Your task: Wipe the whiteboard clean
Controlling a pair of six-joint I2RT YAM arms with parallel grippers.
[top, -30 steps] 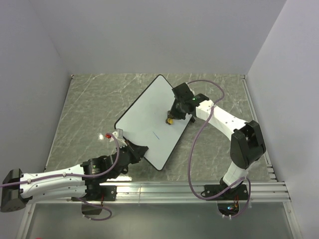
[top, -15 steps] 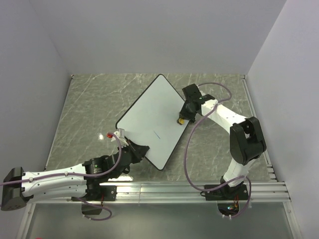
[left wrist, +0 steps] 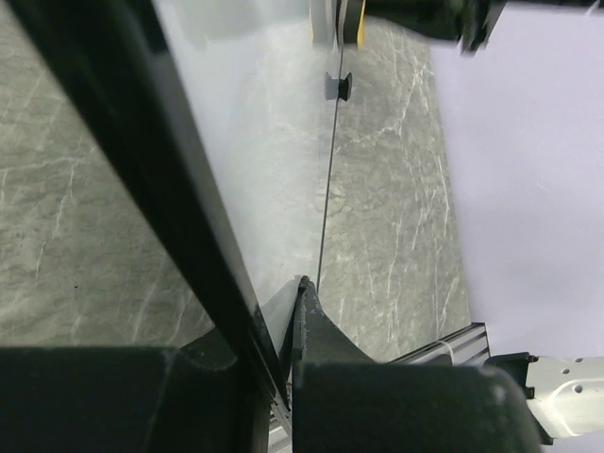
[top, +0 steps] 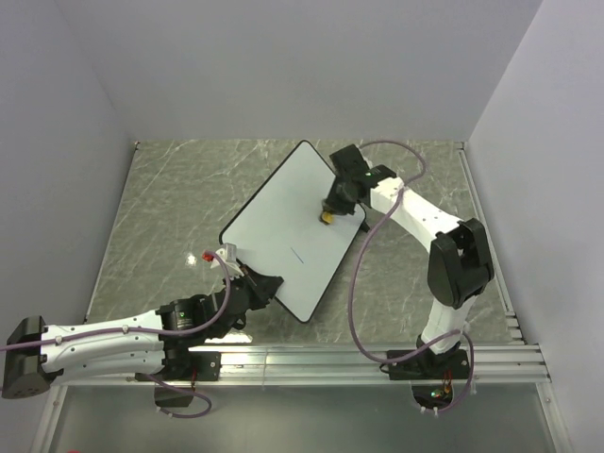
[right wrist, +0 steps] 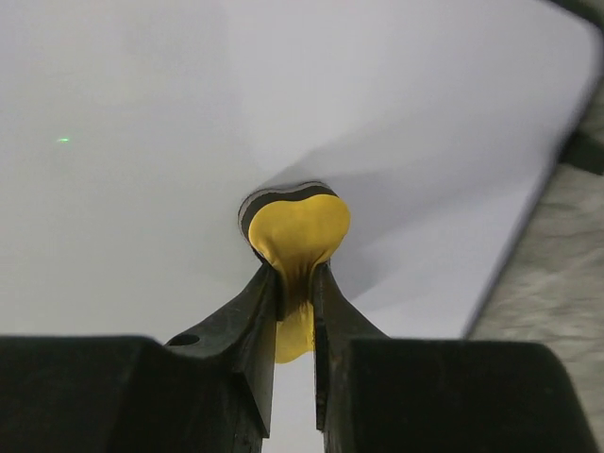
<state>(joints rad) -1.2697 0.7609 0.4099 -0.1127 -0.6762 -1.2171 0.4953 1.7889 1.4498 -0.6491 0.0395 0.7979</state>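
Observation:
The whiteboard (top: 283,226) lies skewed like a diamond on the marble table (top: 170,208), with one short blue mark (top: 296,253) on its face. My left gripper (top: 267,284) is shut on the board's near left edge; in the left wrist view the fingers (left wrist: 316,326) pinch the black rim (left wrist: 142,142). My right gripper (top: 330,208) is shut on a yellow eraser (top: 327,216) and presses it onto the board's right part. In the right wrist view the eraser (right wrist: 297,231) sits squeezed between the fingertips (right wrist: 264,302) against the white face (right wrist: 142,113).
Grey walls close in the table on three sides. An aluminium rail (top: 377,359) runs along the near edge by the arm bases. Bare marble (right wrist: 566,245) shows just beyond the board's right edge. The right arm's purple cable (top: 363,283) loops over the table.
The right gripper swept the eraser right to the board's edge, then back left and slightly farther onto the face. The left gripper kept its hold; the board shifted only slightly.

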